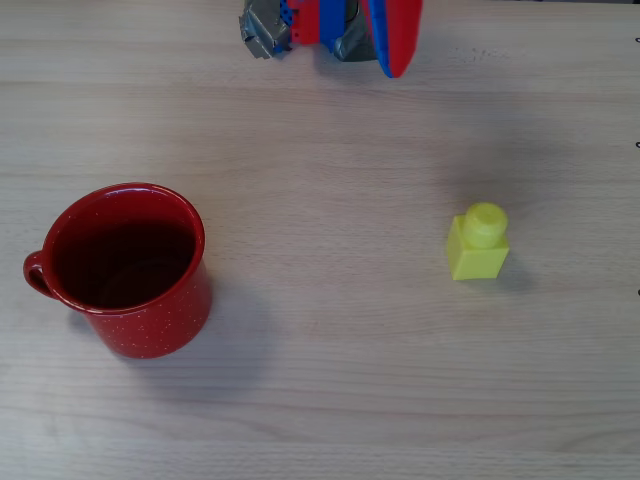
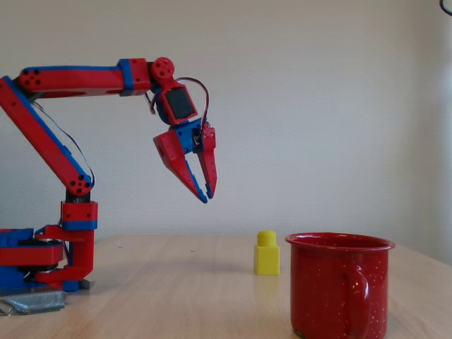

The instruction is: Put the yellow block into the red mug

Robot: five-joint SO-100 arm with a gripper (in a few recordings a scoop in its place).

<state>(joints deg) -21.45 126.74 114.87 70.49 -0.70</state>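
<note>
Gripper (image 2: 205, 192) hanging high over the table (image 1: 330, 400), fingers nearly touching, gripping nothing. Yellow block (image 1: 478, 243) sitting upright at 3 o'clock, red mug (image 1: 128, 268) standing at 9 o'clock, well apart.

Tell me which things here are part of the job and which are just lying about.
Part of the job: small yellow plastic toy brick; glossy red speckled enamel mug; red and blue gripper, raised, holding nothing.

Lying about: nothing but the light wooden table.
</note>
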